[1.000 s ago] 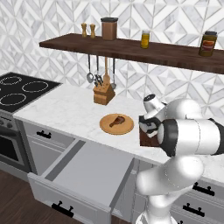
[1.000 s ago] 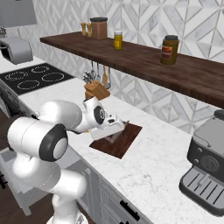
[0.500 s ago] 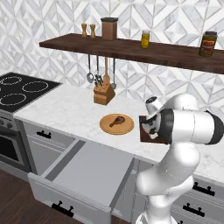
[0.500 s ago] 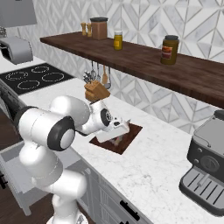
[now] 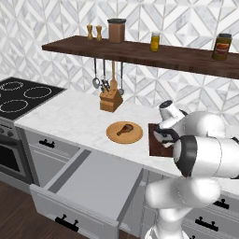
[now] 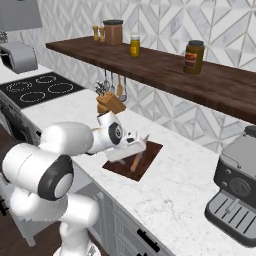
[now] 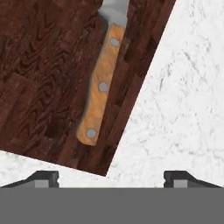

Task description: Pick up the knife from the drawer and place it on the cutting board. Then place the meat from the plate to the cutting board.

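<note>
The knife lies flat on the cutting board, its light wooden handle with three rivets in the hand view and the blade running out at the top. My gripper hovers just above it, open, fingertips wide apart and holding nothing. In the right base view the hand hangs low over the cutting board, with the knife under it. The meat rests on the round plate, left of the cutting board. The drawer stands pulled out below the counter.
A knife block and hanging utensils stand behind the plate. The stove is at far left and a coffee machine at far right. A long wall shelf carries jars. My own arm covers part of the board.
The gripper is now open just above the knife, which still lies on the cutting board. The hand stays low over the board.
</note>
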